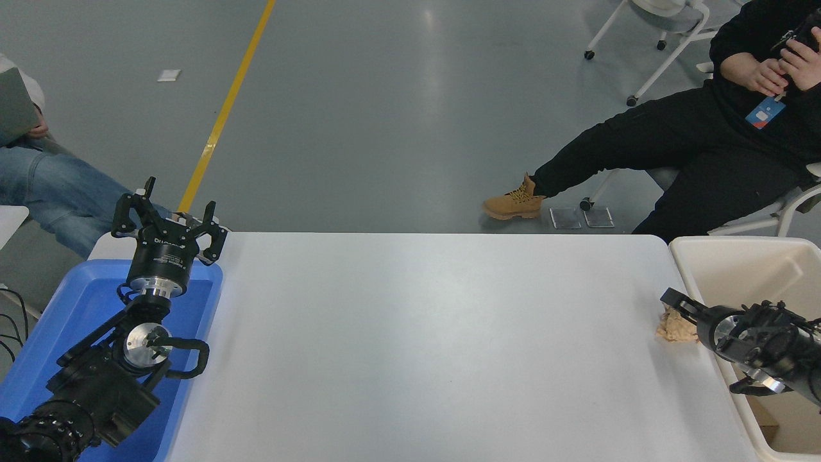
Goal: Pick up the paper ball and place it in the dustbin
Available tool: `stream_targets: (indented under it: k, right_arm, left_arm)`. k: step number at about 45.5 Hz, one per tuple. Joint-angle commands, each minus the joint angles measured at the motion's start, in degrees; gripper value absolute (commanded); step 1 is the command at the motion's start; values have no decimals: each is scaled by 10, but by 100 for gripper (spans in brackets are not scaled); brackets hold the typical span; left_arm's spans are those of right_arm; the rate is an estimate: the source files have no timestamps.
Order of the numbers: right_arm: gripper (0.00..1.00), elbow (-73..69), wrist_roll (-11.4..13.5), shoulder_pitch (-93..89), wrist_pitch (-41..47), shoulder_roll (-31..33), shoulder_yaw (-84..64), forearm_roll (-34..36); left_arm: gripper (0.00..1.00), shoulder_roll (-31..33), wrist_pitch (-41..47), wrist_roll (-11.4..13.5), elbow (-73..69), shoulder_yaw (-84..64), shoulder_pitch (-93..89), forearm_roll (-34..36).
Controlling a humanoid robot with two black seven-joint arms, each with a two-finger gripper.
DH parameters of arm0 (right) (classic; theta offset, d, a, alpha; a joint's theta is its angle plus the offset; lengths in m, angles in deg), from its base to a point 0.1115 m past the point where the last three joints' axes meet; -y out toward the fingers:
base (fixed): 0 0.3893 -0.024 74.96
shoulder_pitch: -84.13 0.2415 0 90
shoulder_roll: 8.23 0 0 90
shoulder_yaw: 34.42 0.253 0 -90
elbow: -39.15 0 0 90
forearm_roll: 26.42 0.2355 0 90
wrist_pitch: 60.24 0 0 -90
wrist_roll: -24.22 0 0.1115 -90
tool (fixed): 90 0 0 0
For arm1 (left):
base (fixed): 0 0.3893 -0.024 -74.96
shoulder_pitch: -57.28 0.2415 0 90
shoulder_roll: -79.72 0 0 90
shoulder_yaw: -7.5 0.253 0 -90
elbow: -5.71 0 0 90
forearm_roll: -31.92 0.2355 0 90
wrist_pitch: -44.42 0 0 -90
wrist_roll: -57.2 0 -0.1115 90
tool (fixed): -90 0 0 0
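So the small tan wad of crumpled paper [673, 328] is sitting on the white table [436, 346] way over at the right of the frame, just beside the rounded rim of the big cream plastic tub [696, 256] that serves as the dustbin. Handy spot, since it only needs a short hop over that rim.

The right gripper [681, 308] reaches in from the right edge, lying low across the tub's rim and partly covering the ball. One black finger pokes out over the top of the wad, but honestly I can't tell whether it's spread or squeezed onto anything.

The left gripper [168, 215] is parked at the lower left over the shallow bright blue tray [70, 301], fingers spread, holding nothing.

Rest of the table looks bare. Two seated people sit beyond the far edge, well apart from everything. The tub's rim looks like the only real obstacle.
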Motion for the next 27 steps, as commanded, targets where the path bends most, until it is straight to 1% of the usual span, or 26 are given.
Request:
stream_targets:
  k: [1, 3, 4, 7, 8, 11, 14, 22, 27]
  right_arm:
    - [81, 0, -2, -15, -39, -14, 2, -6]
    - [74, -1, -2, -15, -39, -15, 2, -6]
    - [68, -2, -2, -15, -39, -15, 2, -6]
    - [40, -3, -2, -15, -39, -15, 2, -6]
    - [33, -4, -2, -14, -38, -15, 2, -6]
    - [18, -4, -2, -12, -38, -14, 2, -5]
    - [1, -7, -3, -9, -38, -15, 3, -5]
    - [0, -32, -9, 24, -34, -5, -5, -7]
    - [0, -78, -13, 65, -34, 42, -9, -9]
  left_arm:
    - [99, -1, 0, 0, 0, 0, 0, 0]
    - [99, 0, 0, 0, 0, 0, 0, 0]
    - [99, 0, 0, 0, 0, 0, 0, 0]
    - [99, 0, 0, 0, 0, 0, 0, 0]
    - [99, 0, 0, 0, 0, 0, 0, 0]
    - [99, 0, 0, 0, 0, 0, 0, 0]
    - [99, 0, 0, 0, 0, 0, 0, 0]
    - [99, -1, 0, 0, 0, 0, 0, 0]
    - [99, -1, 0, 0, 0, 0, 0, 0]
